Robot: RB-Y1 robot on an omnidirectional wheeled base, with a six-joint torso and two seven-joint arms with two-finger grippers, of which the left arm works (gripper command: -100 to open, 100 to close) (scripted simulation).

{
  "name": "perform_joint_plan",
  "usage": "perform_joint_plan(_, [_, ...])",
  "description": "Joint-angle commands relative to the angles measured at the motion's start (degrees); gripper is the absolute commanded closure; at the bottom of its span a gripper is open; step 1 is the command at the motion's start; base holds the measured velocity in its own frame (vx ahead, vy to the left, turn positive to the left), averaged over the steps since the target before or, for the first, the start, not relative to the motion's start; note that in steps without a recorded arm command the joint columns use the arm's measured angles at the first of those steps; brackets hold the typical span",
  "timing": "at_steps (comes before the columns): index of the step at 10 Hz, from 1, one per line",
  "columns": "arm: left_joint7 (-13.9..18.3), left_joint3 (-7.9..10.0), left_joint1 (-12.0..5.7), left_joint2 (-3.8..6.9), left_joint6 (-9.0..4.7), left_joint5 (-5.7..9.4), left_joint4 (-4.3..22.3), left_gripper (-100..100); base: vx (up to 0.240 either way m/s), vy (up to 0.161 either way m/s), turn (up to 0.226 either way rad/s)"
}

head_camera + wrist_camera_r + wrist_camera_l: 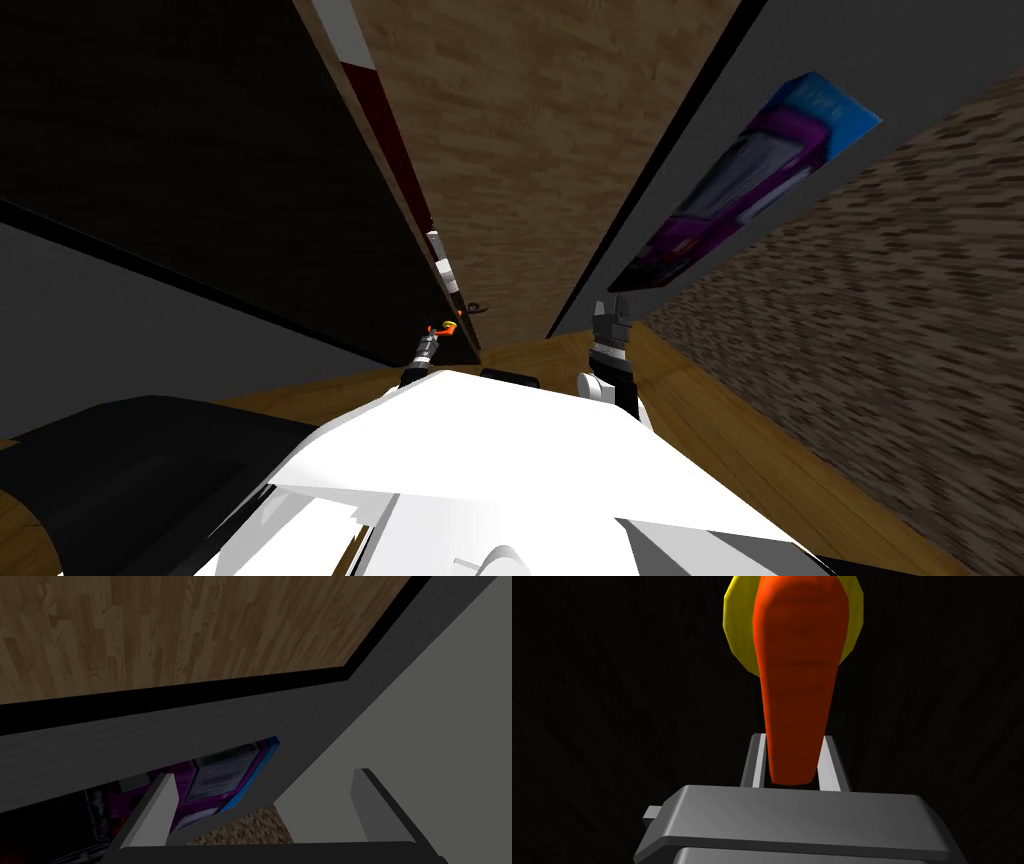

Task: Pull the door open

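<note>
A dark door (200,170) slants along my left, its brown edge (385,170) and a small latch plate (446,272) turned towards me. On it sits an orange lever handle (797,676) on a yellow round plate (734,626); in the head view the handle (441,327) is a small orange spot low on the door. My left gripper (793,740) is shut on the lever's free end, a finger pressing each side, and its arm reaches up to the handle (430,343). My right gripper (610,314) hangs open to the right of the doorway, fingers (160,801) wide apart and holding nothing.
Wooden floor (530,140) runs ahead past the door's edge. A grey wall (800,50) with a purple and blue picture (745,185) closes the right side, and a speckled brown surface (880,330) lies beyond it. A grey wall (90,320) stands at my left.
</note>
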Motion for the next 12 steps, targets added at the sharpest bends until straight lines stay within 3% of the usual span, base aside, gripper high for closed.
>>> perform_joint_plan(1, [1.22, -1.01, 0.65, 0.71, -1.43, -0.52, 0.44, 100, -0.197, 0.008, -0.164])
perform_joint_plan(5, [4.01, -4.3, 1.42, 1.99, -4.4, -2.19, 0.06, 100, -0.2, 0.065, -0.203])
perform_joint_plan(6, [3.54, -3.24, 1.26, 2.28, -3.56, -1.68, 0.41, 100, -0.066, 0.037, -0.037])
perform_joint_plan(7, [4.4, -4.0, 2.09, 2.78, -5.28, -2.09, 0.85, 100, -0.169, 0.043, -0.179])
perform_joint_plan(8, [4.59, -4.17, 2.3, 2.91, -5.7, -2.19, 0.93, 100, -0.199, 0.031, -0.16])
perform_joint_plan(10, [5.75, -5.16, 3.54, 3.66, -8.15, -2.72, 1.43, 100, -0.203, 0.042, -0.174])
perform_joint_plan(12, [6.46, -5.77, 4.29, 4.11, -9.65, -3.05, 1.74, 100, -0.187, 0.038, -0.126])
